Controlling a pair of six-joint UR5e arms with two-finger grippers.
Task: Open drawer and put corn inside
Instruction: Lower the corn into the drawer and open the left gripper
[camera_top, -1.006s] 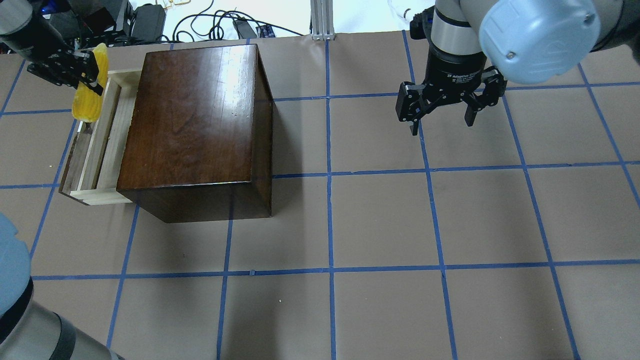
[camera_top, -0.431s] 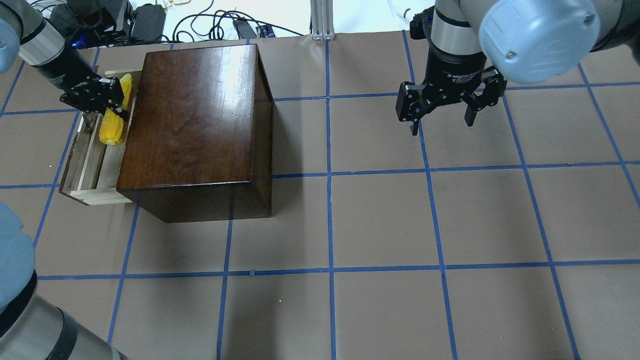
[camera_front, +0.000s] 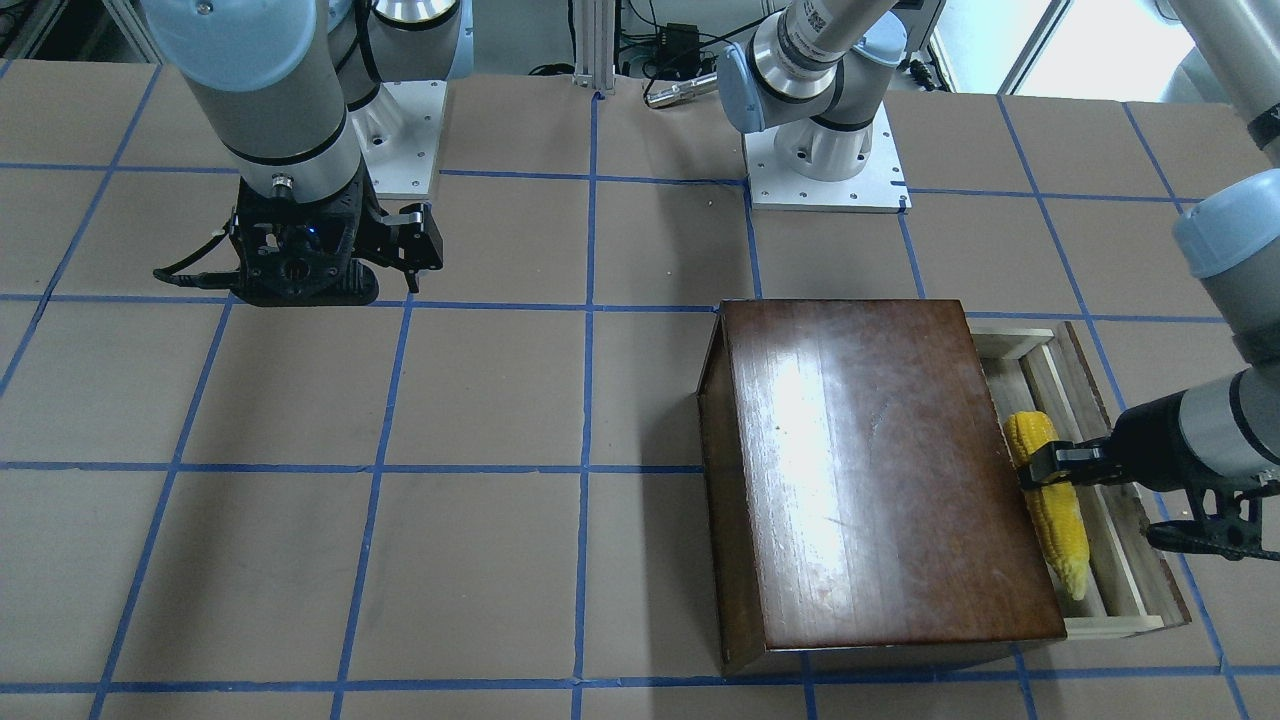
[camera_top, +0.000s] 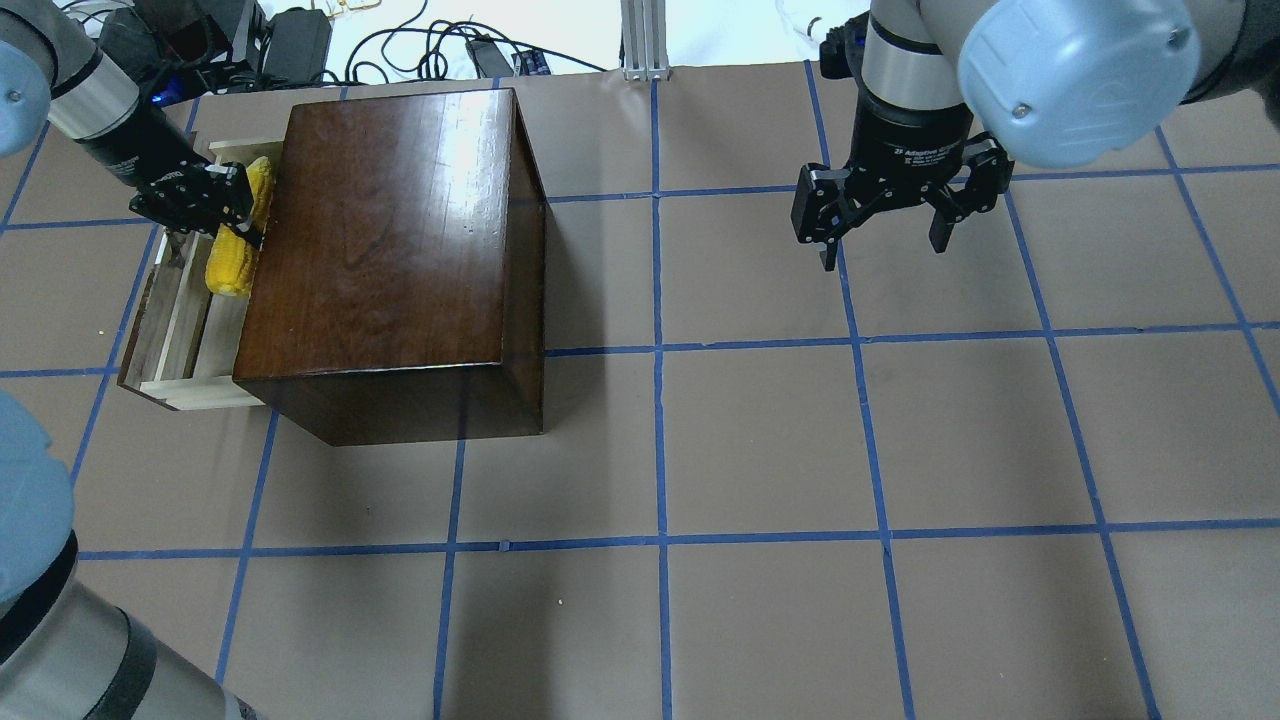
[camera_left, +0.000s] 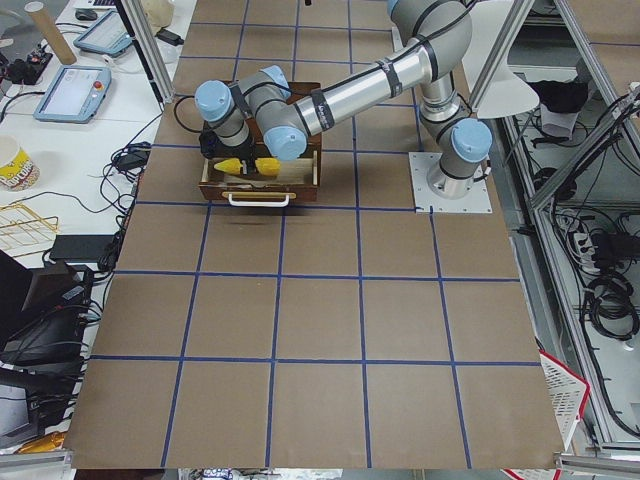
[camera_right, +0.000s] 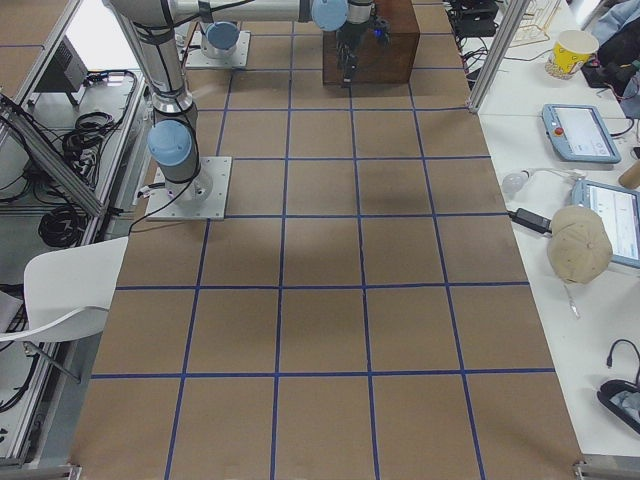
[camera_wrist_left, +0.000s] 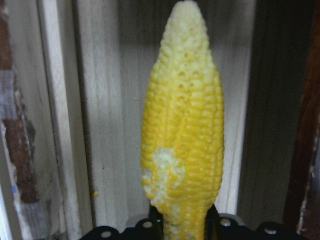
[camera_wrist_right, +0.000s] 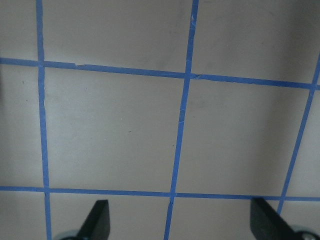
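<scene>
- Your drawer (camera_top: 200, 392) stands pulled out of the dark cabinet (camera_top: 390, 230), on its left side in the overhead view, so the opening step looks done.
- The corn (camera_top: 232, 262) lies lengthwise within the drawer's outline, in its far half, just beside the cabinet's face.
- The left pincer (camera_top: 235, 205) is clamped on the cob's thicker end. The paler tip points away from the wrist camera.
- In the left wrist view the cob sits over the pale tray floor. You cannot tell whether it rests on the wood or hangs just above it.
- What is left, by my reading: let the cob go onto the tray, then draw the arm clear.
- Your right pincer (camera_top: 884, 252) is spread wide and empty, above bare counter (camera_top: 760, 440) and well apart from the cabinet.
- The counter is flat brown paper marked with a blue tape grid.
- Beyond its far edge you have cables (camera_top: 440, 55). A side bench carries a tablet (camera_right: 580, 130) and a paper cup (camera_right: 575, 50), and a white chair (camera_right: 60, 290) stands behind the robot.
</scene>
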